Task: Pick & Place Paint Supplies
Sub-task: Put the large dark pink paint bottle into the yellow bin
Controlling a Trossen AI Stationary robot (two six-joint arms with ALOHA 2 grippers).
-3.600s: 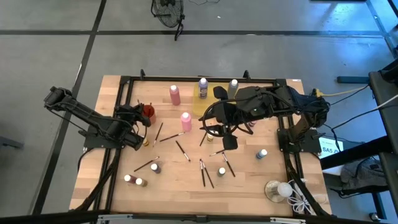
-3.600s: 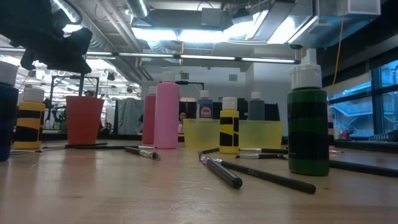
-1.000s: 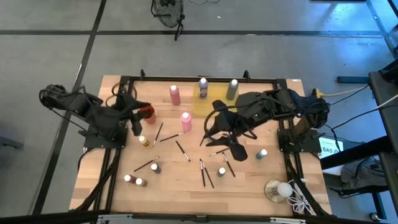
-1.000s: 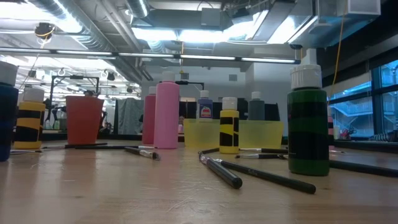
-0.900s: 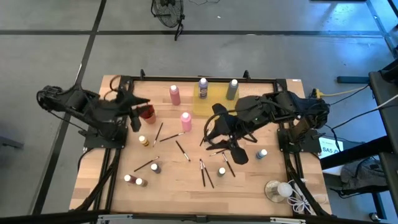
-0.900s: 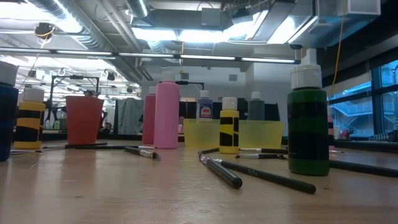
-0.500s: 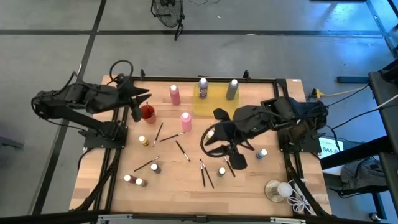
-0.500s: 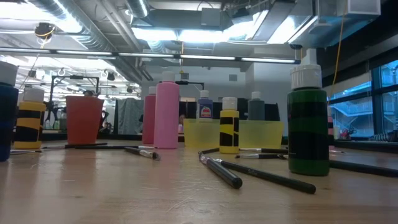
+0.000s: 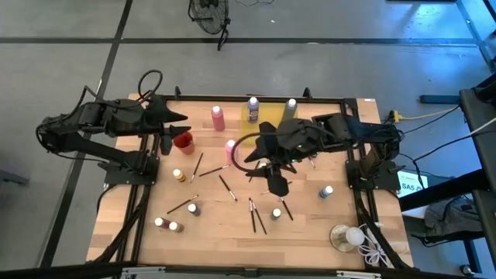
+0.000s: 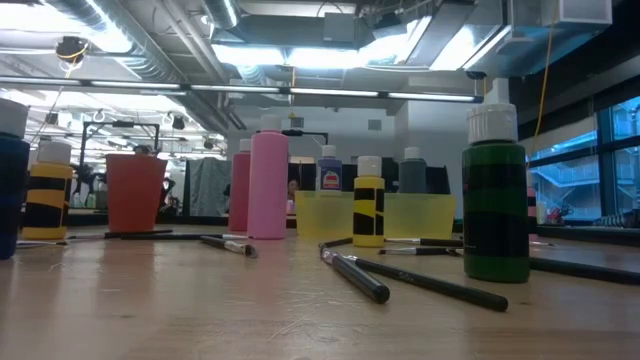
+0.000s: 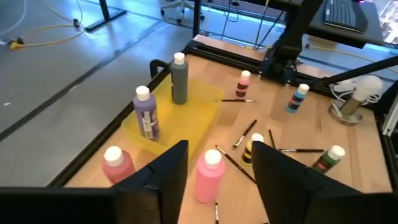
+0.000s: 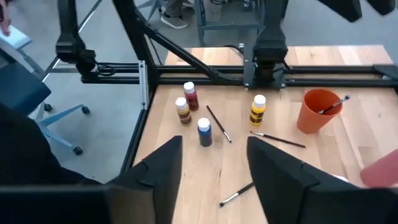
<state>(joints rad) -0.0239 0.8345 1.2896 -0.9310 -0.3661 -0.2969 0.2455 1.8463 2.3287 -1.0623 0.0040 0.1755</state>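
Paint bottles and brushes lie scattered on the wooden table. Two pink bottles (image 9: 218,118) (image 11: 208,177) stand near the red cup (image 9: 184,142), which has a brush in it (image 12: 333,106). A purple bottle (image 11: 145,113) and a grey bottle (image 11: 179,78) stand in the yellow tray (image 9: 263,125). Brushes (image 9: 256,215) lie mid-table among small bottles (image 9: 193,208). My left gripper (image 9: 177,126) (image 11: 217,149) hovers open above the cup, pointing right. My right gripper (image 9: 253,152) (image 12: 214,142) hangs open mid-table, pointing left. Both grippers are bare.
A clear dish with a white ball (image 9: 346,236) and cord sits at the near right corner. A black frame (image 9: 232,99) runs around the table. In the low view a green bottle (image 10: 494,205) and a yellow-black bottle (image 10: 368,215) stand among brushes (image 10: 355,275).
My left gripper has swung from the table's left side toward the far edge and risen; it now points right, above the red cup. My right gripper first drifted toward the near edge, then went back toward the far left, beside the nearer pink bottle.
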